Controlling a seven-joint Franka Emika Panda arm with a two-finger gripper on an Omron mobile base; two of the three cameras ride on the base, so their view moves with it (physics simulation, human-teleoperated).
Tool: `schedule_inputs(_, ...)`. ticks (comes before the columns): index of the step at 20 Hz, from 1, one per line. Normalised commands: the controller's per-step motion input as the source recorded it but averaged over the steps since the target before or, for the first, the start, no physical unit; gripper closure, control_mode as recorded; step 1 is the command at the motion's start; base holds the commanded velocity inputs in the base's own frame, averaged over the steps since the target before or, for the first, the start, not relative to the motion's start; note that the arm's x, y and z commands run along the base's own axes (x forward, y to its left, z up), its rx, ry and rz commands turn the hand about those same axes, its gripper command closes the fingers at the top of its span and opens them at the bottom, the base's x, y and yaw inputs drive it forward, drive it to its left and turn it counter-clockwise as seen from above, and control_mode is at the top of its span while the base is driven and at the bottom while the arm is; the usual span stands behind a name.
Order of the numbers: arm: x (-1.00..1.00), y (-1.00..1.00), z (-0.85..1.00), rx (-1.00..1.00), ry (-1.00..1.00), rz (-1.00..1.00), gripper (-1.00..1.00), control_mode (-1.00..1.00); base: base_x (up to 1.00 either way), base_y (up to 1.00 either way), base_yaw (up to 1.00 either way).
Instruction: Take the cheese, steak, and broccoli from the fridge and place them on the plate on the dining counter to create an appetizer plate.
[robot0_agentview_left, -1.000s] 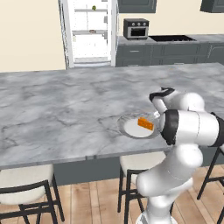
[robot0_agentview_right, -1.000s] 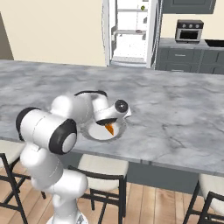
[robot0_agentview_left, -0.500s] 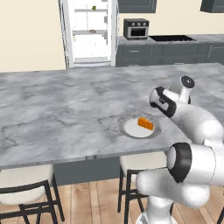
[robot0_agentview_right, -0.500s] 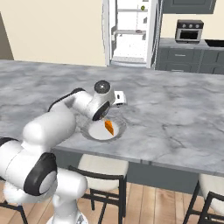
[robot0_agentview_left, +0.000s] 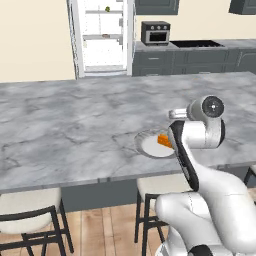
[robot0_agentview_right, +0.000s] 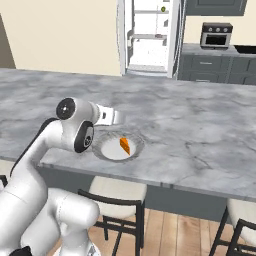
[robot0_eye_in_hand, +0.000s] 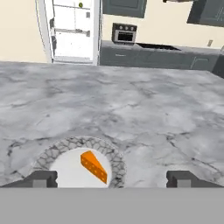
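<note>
The orange wedge of cheese lies on the round grey-rimmed plate, apart from my gripper. The plate sits near the front edge of the marble dining counter. My gripper is open and empty, hovering just above and behind the plate with one fingertip on each side. In the right base view the hand is above and to the left of the plate. The fridge stands open across the room. On its shelves are the green broccoli up high and the dark red steak lower down.
A small dark countertop oven sits on the wall counter right of the fridge, beside a stovetop. Stools stand under the near edge of the island. My own arm rises right beside the plate.
My arm has swung and lifted the hand up and back off the plate. The cheese has stayed on the plate, and the gripper has stayed open.
</note>
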Motion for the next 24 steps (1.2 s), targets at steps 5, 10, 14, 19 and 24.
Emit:
schedule_inputs(5, -1.00, 0.09, 0.73, 0.23, -0.14, -0.12, -1.00, -1.00, 0.00, 0.00, 0.00)
schedule_inputs(10, -0.88, 0.05, 0.70, 0.09, 0.00, 0.20, -1.00, -1.00, 0.00, 0.00, 0.00)
schedule_inputs(14, -0.31, 0.47, 0.06, 0.00, 0.16, 0.29, -1.00, -1.00, 0.00, 0.00, 0.00)
schedule_inputs(19, -0.14, 0.85, -0.02, -0.02, 0.15, 0.24, -1.00, -1.00, 0.00, 0.00, 0.00)
schedule_inputs(24, -0.51, 0.32, -0.30, -0.03, 0.00, 0.08, -1.00, -1.00, 0.00, 0.00, 0.00)
